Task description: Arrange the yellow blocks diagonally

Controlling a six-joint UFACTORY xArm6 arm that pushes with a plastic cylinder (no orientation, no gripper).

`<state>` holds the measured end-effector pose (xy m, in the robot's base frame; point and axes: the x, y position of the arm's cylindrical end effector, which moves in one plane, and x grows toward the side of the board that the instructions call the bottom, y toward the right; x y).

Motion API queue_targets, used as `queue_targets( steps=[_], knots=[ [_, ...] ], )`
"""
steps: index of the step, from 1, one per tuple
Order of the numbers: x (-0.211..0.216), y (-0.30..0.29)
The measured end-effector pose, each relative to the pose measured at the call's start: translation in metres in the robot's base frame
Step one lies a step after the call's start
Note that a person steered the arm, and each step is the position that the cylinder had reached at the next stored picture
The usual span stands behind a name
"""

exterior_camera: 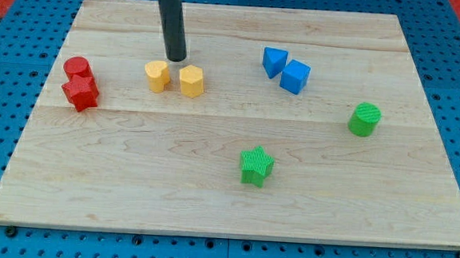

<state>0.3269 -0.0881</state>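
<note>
Rod came down near-vertical from the view's top, my tip (176,59) on the board just above the gap between the two yellow blocks, close to both; contact with either couldn't be confirmed. No gripper on this arm: bare rod, holding nothing.

Left to right:
- red cylinder (76,66) and a red block of unclear shape (81,93), touching, near the left edge of the wooden board (131,179).
- rounded yellow block (157,75) and yellow hexagonal block (191,81), side by side in a near-level row, small gap between them.
- green star (257,164), alone, lower centre.
- blue block (274,61) and blue cube (295,76), touching, upper right of centre.
- green cylinder (365,119), close to the right edge.

Open room: wide bare wood below the yellow pair, and between it and the blue pair.
</note>
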Motion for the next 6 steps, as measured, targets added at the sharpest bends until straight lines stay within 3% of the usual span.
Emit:
queue_targets(
  steps=[1, 2, 4, 5, 6],
  knots=[
    [0.043, 0.023],
    [0.053, -0.054],
    [0.024, 0.024],
    [0.077, 0.075],
    [0.079, 0.060]
  ],
)
